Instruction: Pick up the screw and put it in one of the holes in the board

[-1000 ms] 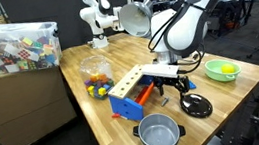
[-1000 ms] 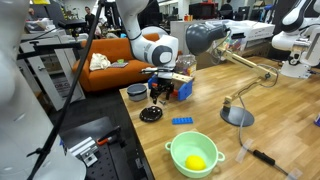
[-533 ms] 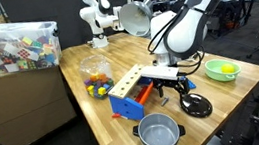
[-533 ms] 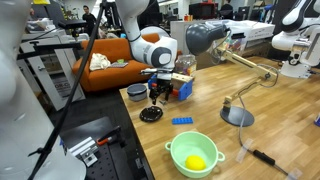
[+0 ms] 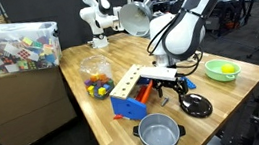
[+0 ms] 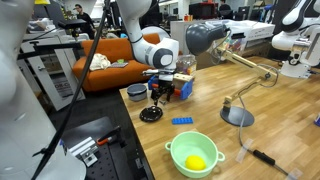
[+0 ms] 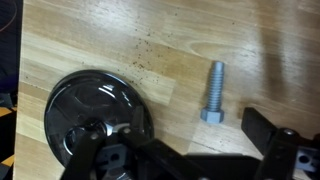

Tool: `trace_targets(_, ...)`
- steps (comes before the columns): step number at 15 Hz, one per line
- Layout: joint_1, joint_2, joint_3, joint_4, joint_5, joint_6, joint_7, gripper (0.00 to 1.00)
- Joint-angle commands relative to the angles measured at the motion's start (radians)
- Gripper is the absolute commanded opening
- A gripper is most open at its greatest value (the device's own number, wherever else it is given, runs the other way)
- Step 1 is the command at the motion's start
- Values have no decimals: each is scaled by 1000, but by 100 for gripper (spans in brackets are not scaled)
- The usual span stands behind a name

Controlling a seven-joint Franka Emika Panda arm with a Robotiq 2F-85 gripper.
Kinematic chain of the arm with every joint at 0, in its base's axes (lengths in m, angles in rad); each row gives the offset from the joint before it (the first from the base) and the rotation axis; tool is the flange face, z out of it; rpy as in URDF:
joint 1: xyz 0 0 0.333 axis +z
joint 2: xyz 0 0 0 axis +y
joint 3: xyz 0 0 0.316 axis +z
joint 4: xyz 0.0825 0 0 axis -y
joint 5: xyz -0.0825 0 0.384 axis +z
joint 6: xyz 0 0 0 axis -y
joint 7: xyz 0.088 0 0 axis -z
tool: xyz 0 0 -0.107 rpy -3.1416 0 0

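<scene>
Tabletop (image 7: 90,40) bears a screw (image 7: 214,92), wrist view and an exterior view

In an exterior view, the camera stands off a corner of the counter (image 5: 108,138), slightly above it, and faces the arm (image 5: 180,36) at middle distance. In an exterior view, it looks from farther away, with the green bowl (image 6: 195,155) nearest. Both exterior views share the arm, bowl and black lid (image 5: 196,105). The wrist view looks straight down from very near; the end effector (image 7: 195,150) enters from the bottom.
</scene>
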Motion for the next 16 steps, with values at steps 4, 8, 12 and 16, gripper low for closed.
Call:
trace_targets(4,3,46,-4,44,25,14,-18,100)
trace_targets(8,-1,49,-4,49,27,15,-22,89)
trace_targets(12,-2,50,-5,53,30,24,-19,57)
trace_targets(16,1,51,-10,57,29,43,-14,29)
